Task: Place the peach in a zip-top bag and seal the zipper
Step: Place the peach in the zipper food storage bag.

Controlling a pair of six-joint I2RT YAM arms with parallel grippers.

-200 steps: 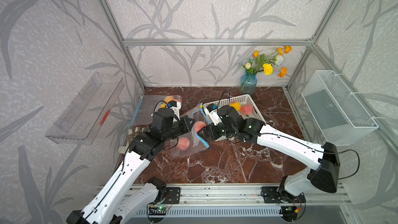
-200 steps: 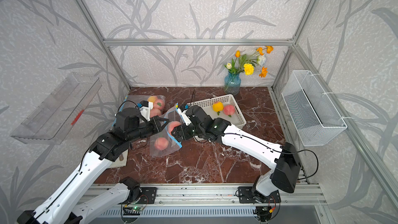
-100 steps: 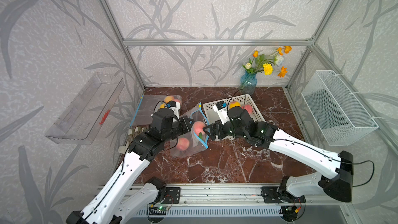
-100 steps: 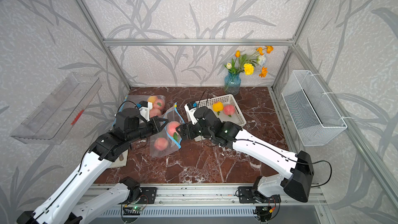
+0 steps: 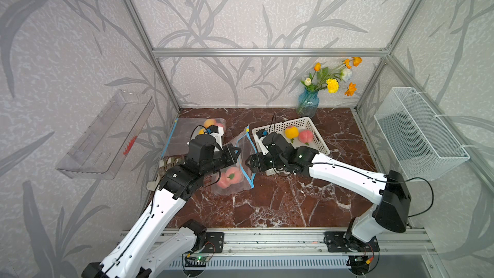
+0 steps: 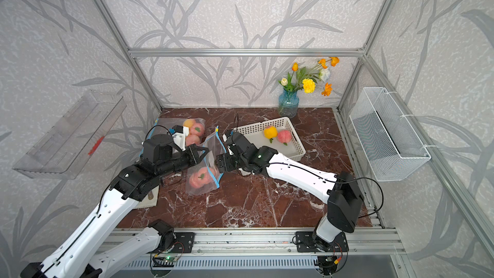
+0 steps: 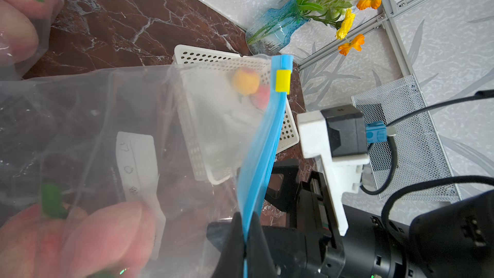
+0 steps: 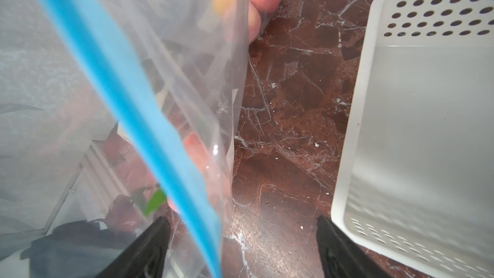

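On the counter [image 5: 267, 199] the bag [image 5: 232, 187] stands upright with a peach [image 5: 227, 179] inside. That part looks done, and sealing seems left to do. The slider [image 7: 282, 81] sits at one end of the zipper [image 7: 263, 140]. The left gripper [image 7: 244, 244] pinches one lip of the open mouth near its middle. The right gripper [image 8: 240, 219] gapes wide astride the zipper, gripping nothing.
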